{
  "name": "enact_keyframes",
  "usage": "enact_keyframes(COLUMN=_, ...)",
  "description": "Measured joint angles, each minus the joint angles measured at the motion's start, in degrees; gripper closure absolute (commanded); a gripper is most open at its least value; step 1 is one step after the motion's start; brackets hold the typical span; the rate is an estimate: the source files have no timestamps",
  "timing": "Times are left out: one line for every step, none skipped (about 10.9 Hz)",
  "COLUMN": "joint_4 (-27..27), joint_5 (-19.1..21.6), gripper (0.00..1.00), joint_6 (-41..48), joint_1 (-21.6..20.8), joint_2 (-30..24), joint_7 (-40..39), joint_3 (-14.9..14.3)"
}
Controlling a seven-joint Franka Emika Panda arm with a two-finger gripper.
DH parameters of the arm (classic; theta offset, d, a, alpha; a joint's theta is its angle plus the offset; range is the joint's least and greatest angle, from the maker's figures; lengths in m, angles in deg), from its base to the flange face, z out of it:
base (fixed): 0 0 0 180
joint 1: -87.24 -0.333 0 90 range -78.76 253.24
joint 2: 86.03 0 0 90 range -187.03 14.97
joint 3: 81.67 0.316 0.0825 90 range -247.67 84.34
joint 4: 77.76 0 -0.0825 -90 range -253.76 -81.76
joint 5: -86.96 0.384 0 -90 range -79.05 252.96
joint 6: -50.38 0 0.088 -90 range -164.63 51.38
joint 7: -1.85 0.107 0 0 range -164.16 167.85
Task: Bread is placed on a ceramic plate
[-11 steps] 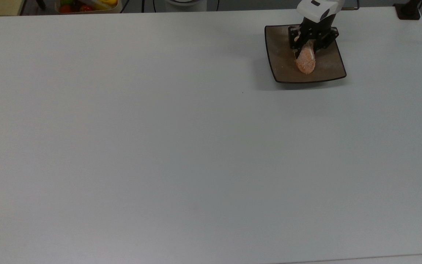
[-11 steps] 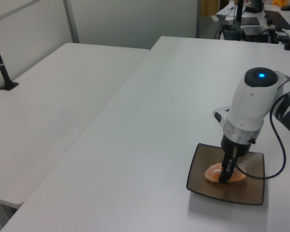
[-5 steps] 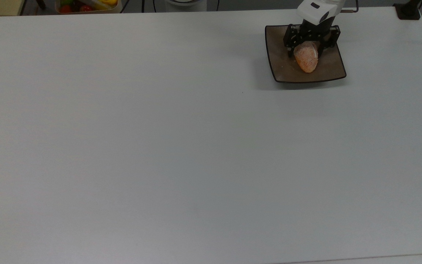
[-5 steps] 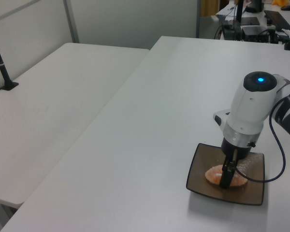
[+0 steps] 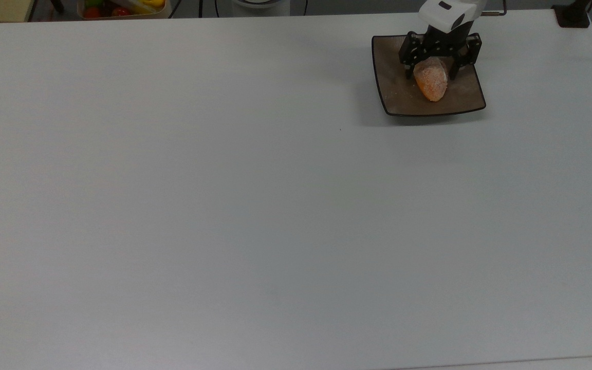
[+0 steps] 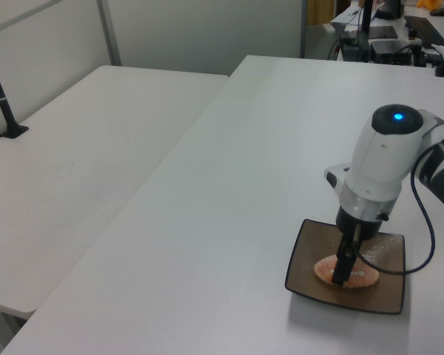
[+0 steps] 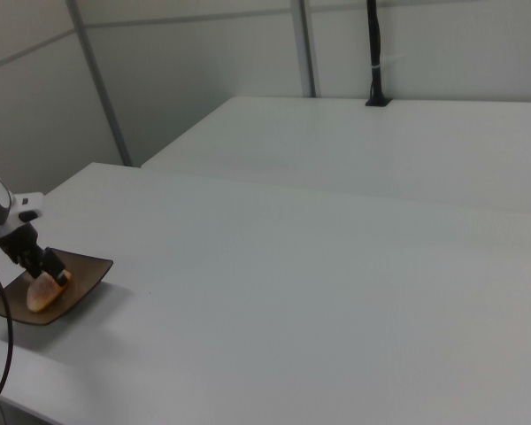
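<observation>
Bread is down on the ceramic plate, roughly centre, far right corner of the bench in the top view. Gripper sits right over it; fingers are spread apart, one each side of the roll's far end, not pinching it from what I can see.

Risks as I read them:
- Fingers are close to the crust. If I retract at an angle instead of straight up, one could clip the roll and drag or roll it toward the plate rim.
- Sugary crust might stick to a pad and lift with it.
- Plate looks glossy and sits near the bench edge; a sideways nudge could slide it.

No brand, label or writing readable anywhere I can see.
</observation>
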Motion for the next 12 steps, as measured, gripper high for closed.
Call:
enact_keyframes(joint_4=0.92, joint_5=0.00, gripper=0.00, joint_6=0.48, joint_1=0.17, joint_2=-0.66, joint_7=0.00, joint_3=-0.03)
enact_keyframes(joint_4=1.70, joint_5=0.00, gripper=0.00, joint_6=0.91, joint_1=0.65, joint_2=-1.90, joint_7=0.07, joint_3=-0.05)
enact_keyframes(joint_4=2.44, joint_5=0.00, gripper=0.00, joint_6=2.03, joint_1=1.43, joint_2=-3.59, joint_7=0.13, joint_3=-0.07)
enact_keyframes(joint_4=3.28, joint_5=0.00, gripper=0.00, joint_6=3.56, joint_1=2.26, joint_2=-5.16, joint_7=0.23, joint_3=-0.10)
enact_keyframes(joint_4=4.45, joint_5=0.02, gripper=0.00, joint_6=5.46, joint_1=3.18, joint_2=-6.70, joint_7=0.30, joint_3=-0.14)
enact_keyframes(joint_4=5.81, joint_5=0.66, gripper=0.00, joint_6=7.39, joint_1=4.03, joint_2=-7.95, joint_7=0.42, joint_3=-0.16)
enact_keyframes(joint_4=7.46, joint_5=1.69, gripper=0.00, joint_6=9.17, joint_1=4.91, joint_2=-8.92, joint_7=0.47, joint_3=-0.19)
enact_keyframes(joint_4=9.08, joint_5=2.61, gripper=0.00, joint_6=10.78, joint_1=5.52, joint_2=-9.52, joint_7=0.47, joint_3=-0.31)
enact_keyframes(joint_4=11.09, joint_5=3.57, gripper=0.00, joint_6=12.95, joint_1=6.12, joint_2=-9.84, joint_7=0.52, joint_3=-0.49)
enact_keyframes(joint_4=13.47, joint_5=4.74, gripper=0.00, joint_6=15.78, joint_1=6.89, joint_2=-9.96, joint_7=0.53, joint_3=-0.59)
enact_keyframes(joint_4=15.95, joint_5=6.05, gripper=0.00, joint_6=19.15, joint_1=7.86, joint_2=-10.14, joint_7=0.19, joint_3=-0.74)
enact_keyframes(joint_4=17.93, joint_5=7.92, gripper=0.00, joint_6=22.62, joint_1=8.67, joint_2=-10.66, joint_7=-2.15, joint_3=-1.47)
